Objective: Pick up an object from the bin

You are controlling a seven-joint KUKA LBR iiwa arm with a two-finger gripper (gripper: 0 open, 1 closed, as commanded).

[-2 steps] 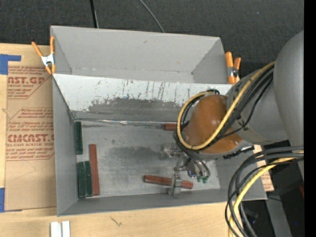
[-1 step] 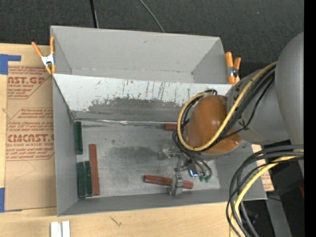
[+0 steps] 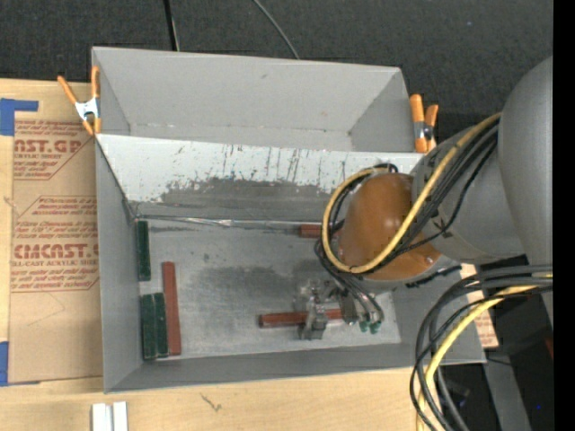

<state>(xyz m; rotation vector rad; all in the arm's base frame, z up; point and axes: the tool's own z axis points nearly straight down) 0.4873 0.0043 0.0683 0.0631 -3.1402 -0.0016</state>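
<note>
A thin red-brown stick (image 3: 280, 320) lies flat on the floor of the grey metal bin (image 3: 243, 88), in the front right part, running left to right and roughly parallel to the front wall. Its left end lies bare on the scuffed metal, while its right part passes under the gripper (image 3: 314, 318). The gripper is down at floor level, directly on this stick, with its metal parts showing both behind and in front of the stick's line. Whether it is open or closed on the stick cannot be told from this angle, since the wrist hides much of it.

Just above the gripper sits the rounded orange cover (image 3: 382, 227) of the wrist, ringed by looping yellow and black cables (image 3: 334, 206), and behind it the thick grey arm (image 3: 512, 169) comes in from the right. A small teal-green bit (image 3: 368, 328) shows just right of the gripper; it is too small to tell whether it belongs to the robot or lies in the bin.

A short red piece (image 3: 309, 231) lies near the foot of the streaked back wall, partly behind the cables. Well apart, along the left wall, lie a slim dark green bar (image 3: 143, 250) and, nearer the front corner, a pair of green bars (image 3: 153, 327) side by side with a long red bar (image 3: 170, 305) just beside them on the right, all running front to back
</note>
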